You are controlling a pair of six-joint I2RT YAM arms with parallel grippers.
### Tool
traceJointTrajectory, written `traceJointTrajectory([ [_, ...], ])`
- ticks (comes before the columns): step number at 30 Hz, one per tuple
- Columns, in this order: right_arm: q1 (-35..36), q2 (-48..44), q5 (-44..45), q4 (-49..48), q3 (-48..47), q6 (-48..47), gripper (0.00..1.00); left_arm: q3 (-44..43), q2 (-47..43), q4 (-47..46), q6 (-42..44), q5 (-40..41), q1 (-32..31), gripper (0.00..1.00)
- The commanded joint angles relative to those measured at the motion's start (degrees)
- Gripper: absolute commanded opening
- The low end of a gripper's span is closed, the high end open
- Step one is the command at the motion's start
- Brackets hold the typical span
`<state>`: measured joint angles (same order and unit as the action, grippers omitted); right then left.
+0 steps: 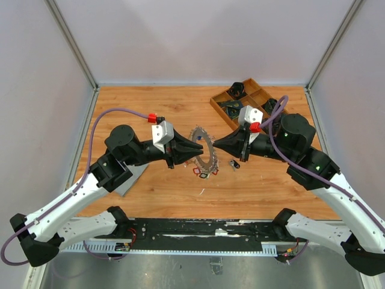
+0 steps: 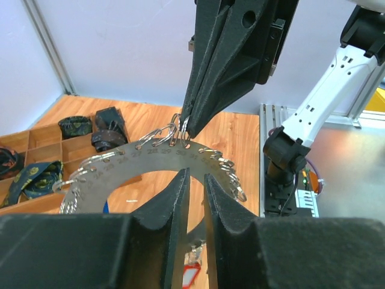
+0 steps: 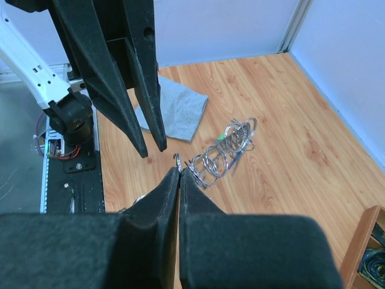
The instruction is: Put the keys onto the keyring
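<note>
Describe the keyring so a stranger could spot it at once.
On the wooden table, the left claw and right claw point at each other mid-board. Between their tips stands the keyring, on edge. It is a flat silver band stamped with numbers and fringed with small wire loops, unlike the loose keys lying flat nearby.

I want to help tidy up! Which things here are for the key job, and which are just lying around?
For the job:
keyring, pinched by the right claw
left claw, beside it
loose keys

Just lying about:
grey cloth
wooden tray
</note>
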<state>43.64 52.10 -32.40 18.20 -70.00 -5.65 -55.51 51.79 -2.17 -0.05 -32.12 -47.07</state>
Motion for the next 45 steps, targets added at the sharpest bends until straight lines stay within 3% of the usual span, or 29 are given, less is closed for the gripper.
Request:
traceJointTrajectory([
  [1, 0.72, -0.25, 1.08, -5.21, -2.52, 2.26, 0.00, -2.00, 0.78, -2.83, -0.30, -1.03, -0.30, 0.21],
  [13, 1.93, 0.19, 0.10, -5.98, -2.56, 1.97, 0.00, -2.00, 3.37, -7.18, -2.22, -3.36, -0.39, 0.21],
  [26, 2.97, 0.55, -1.01, -5.16, -2.51, 1.17, 0.00, -1.60, 3.84, -8.83, -2.94, -2.62, -0.39, 0.31],
  [45, 3.29, -1.38, 1.13, -6.26, -1.43, 0.73, 0.00, -1.45, 3.40, -6.96, -2.69, -0.32, -0.39, 0.27],
])
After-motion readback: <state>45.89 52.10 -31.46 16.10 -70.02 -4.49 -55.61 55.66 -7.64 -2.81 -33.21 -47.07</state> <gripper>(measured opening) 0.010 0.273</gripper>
